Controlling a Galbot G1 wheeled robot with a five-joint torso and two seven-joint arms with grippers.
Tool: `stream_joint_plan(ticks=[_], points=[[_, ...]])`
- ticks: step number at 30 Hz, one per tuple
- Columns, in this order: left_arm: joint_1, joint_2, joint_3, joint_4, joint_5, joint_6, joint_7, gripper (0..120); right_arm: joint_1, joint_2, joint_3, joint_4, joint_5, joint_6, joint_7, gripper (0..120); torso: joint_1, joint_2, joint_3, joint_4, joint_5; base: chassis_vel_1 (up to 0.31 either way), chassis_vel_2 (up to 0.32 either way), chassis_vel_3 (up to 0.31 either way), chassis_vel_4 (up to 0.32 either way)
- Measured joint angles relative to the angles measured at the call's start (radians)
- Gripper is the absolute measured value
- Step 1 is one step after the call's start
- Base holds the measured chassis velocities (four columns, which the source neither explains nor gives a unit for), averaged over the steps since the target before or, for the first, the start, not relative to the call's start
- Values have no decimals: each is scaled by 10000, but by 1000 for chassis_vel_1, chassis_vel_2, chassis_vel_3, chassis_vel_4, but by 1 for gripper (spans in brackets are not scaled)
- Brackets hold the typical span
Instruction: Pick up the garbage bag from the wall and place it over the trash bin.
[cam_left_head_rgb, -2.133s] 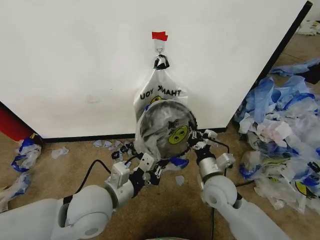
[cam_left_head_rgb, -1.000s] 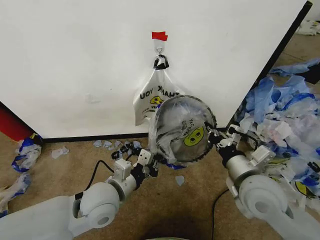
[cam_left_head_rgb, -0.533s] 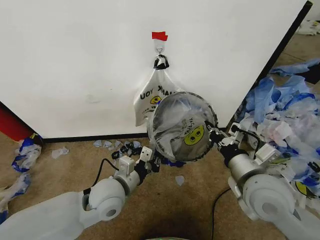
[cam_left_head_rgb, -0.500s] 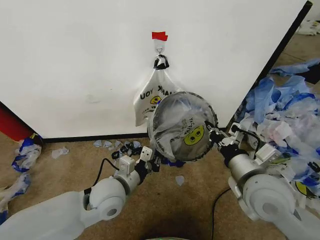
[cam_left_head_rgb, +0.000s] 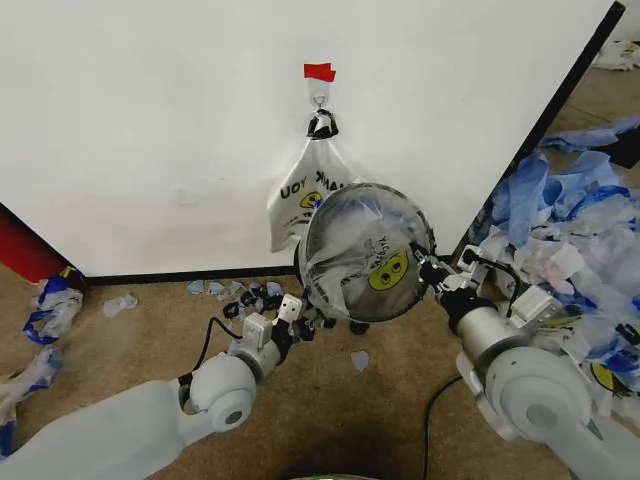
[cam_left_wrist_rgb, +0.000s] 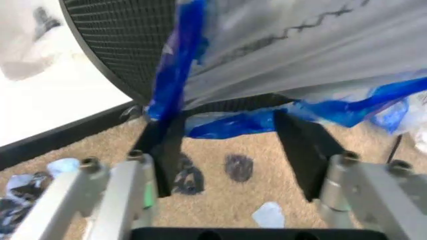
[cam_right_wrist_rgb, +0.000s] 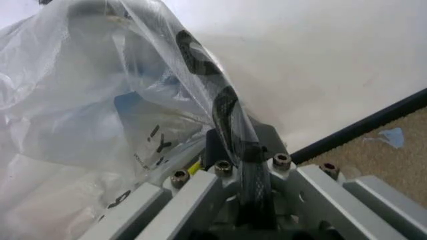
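Note:
The trash bin (cam_left_head_rgb: 360, 319), black wire mesh, hangs tilted in front of the wall (cam_left_head_rgb: 150, 120) with its mouth facing me. The garbage bag (cam_left_head_rgb: 350, 245) lines it, clear plastic with a yellow smiley. My right gripper (cam_left_head_rgb: 432, 272) is shut on the bin's right rim (cam_right_wrist_rgb: 227, 107), with bag film (cam_right_wrist_rgb: 87, 115) draped over the rim. My left gripper (cam_left_head_rgb: 298, 318) sits just under the bin's lower left edge. In the left wrist view it (cam_left_wrist_rgb: 230, 145) stands open below the mesh (cam_left_wrist_rgb: 113, 45), and a blue handle (cam_left_wrist_rgb: 177, 65) of the bag trails down beside one finger.
A second clear smiley bag (cam_left_head_rgb: 305, 190) with a black top hangs from the hook (cam_left_head_rgb: 320, 100) under red tape (cam_left_head_rgb: 319, 72). A heap of blue-and-white plastic scraps (cam_left_head_rgb: 570, 230) fills the floor at right. Small scraps (cam_left_head_rgb: 50, 305) lie at left on the carpet.
The bin with its bag has swung up and to the right in my right gripper. My left arm has stretched forward and stays under the bin's lower left edge.

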Motion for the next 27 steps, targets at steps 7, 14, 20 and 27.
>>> stream_joint_plan(ticks=[7, 14, 20, 27], points=[[17, -199, -58, 194, 96, -120, -315, 85, -126, 1, 97, 58, 38, -18, 49, 0, 0, 0, 0, -2, 0, 0, 0, 0, 0], [150, -219, -134, 233, 132, -120, -582, 100, -208, 55, 107, 51, -95, -20, 9, 0, 0, 0, 0, 0, -3, 0, 0, 0, 0], [279, 456, -435, -1070, -470, 81, -430, 100, -387, 236, 38, -179, -553, 36, -259, 0, 0, 0, 0, -1, 1, 0, 0, 0, 0], [1412, 1338, -707, -2691, -1157, 367, 182, 100, -222, 490, -198, -504, -911, 55, -348, 0, -1, 0, -1, 1, -3, 0, 0, 0, 0]])
